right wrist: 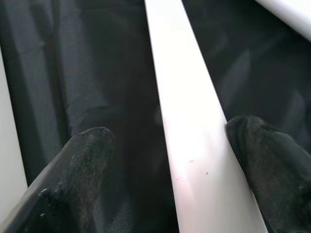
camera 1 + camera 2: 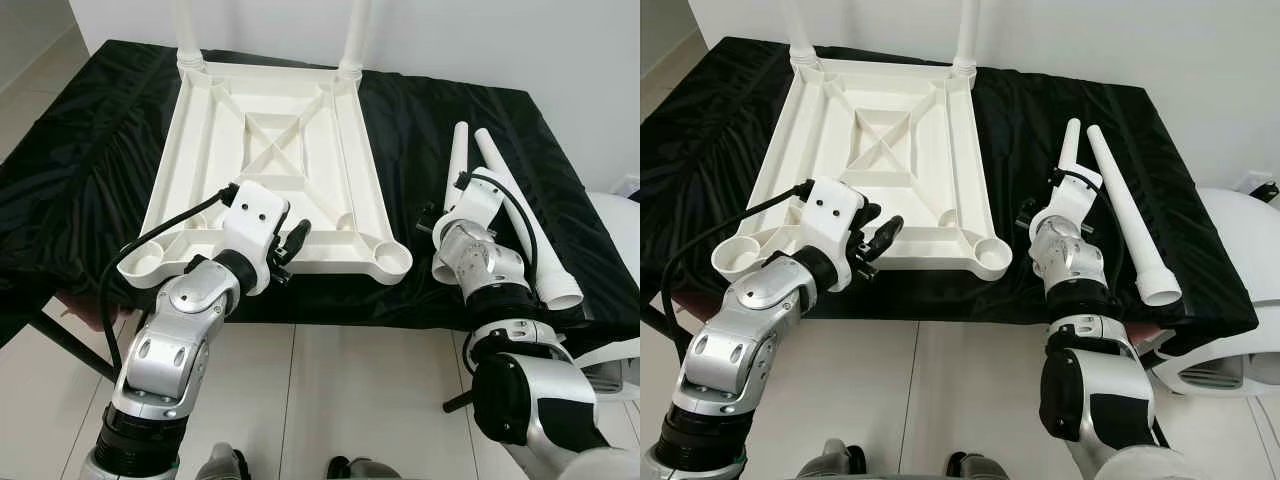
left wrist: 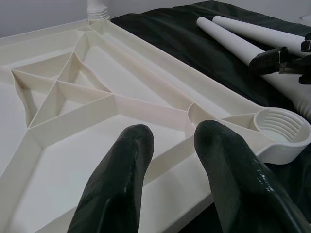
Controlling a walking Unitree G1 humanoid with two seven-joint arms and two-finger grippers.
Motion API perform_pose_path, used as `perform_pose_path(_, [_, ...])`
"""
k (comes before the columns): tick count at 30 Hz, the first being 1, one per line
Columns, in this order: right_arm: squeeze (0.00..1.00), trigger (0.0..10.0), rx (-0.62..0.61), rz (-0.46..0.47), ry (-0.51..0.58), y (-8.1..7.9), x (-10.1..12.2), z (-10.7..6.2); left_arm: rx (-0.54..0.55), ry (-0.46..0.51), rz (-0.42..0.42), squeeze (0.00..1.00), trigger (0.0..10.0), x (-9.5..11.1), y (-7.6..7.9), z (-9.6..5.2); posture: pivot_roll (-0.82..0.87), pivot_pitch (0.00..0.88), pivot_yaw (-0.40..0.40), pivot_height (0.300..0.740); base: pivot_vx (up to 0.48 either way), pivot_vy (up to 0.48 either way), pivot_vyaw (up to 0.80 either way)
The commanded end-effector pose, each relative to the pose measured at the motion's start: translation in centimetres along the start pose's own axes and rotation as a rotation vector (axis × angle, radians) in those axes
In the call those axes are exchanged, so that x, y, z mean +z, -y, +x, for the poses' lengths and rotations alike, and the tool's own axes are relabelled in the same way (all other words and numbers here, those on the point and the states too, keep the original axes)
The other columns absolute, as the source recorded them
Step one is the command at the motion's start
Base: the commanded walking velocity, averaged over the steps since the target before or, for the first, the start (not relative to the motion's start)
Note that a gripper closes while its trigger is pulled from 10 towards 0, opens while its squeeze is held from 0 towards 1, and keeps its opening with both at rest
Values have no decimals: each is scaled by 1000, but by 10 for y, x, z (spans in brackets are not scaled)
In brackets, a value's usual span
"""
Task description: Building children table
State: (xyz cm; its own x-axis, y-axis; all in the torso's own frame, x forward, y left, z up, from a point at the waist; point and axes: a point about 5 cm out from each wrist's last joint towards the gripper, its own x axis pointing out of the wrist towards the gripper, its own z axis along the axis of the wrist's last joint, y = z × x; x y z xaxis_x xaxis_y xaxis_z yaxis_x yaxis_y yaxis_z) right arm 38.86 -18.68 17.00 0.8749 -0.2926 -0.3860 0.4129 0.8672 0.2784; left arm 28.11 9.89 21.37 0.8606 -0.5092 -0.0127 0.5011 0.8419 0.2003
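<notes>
One upturned tabletop (image 2: pixel 270 170) (two legs (image 2: pixel 352 35) fitted), two loose legs (image 2: pixel 1125 215), both grippers (image 3: pixel 170 160) (image 1: pixel 170 160) spread.

Tabletop (image 2: pixel 270 160) looks like smooth, slightly glossy cream plastic; loose leg (image 1: pixel 189 121) same stuff; crinkly black cloth (image 2: pixel 90 170) underneath, rubbery matt fingers (image 3: pixel 116 184).

Open black cloth (image 2: pixel 1030 130) between upturned tabletop (image 2: pixel 900 150) and loose legs (image 2: pixel 1120 200), two fitted legs (image 2: pixel 968 30) blocking far edge
</notes>
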Motion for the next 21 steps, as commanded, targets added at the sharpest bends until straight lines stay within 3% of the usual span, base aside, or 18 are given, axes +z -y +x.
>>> perform_pose_path(1, [0, 10000, -121, 51, -224, 28, -49, 4, 15, 12, -7, 0, 10000, 4, 1, -1, 8, 147, -47, 740, 0, 0, 0])
perform_pose_path(3, [0, 10000, -192, 58, -216, 38, -49, 5, 13, 11, -10, 0, 10000, 4, 2, -1, 6, 143, -46, 740, 0, 0, 0])
perform_pose_path(9, [0, 10000, -227, 61, -208, 43, -48, 6, 9, 11, -11, 0, 10000, 4, 2, 0, 4, 138, -44, 740, 0, 0, 0])
perform_pose_path(14, [0, 10000, -198, -18, -231, 40, -46, 5, 4, 12, -8, 0, 10000, 5, 2, 1, 3, 131, -40, 740, 0, 0, 0])
perform_pose_path(17, [0, 10000, -119, -66, -260, 32, -44, 5, 3, 13, -12, 0, 10000, 5, 3, 2, 2, 129, -39, 740, 0, 0, 0])
perform_pose_path(21, [0, 10000, -63, -45, -305, 25, -40, 3, 0, 14, -15, 0, 10000, 6, 5, 2, 1, 129, -41, 740, 0, 0, 0])
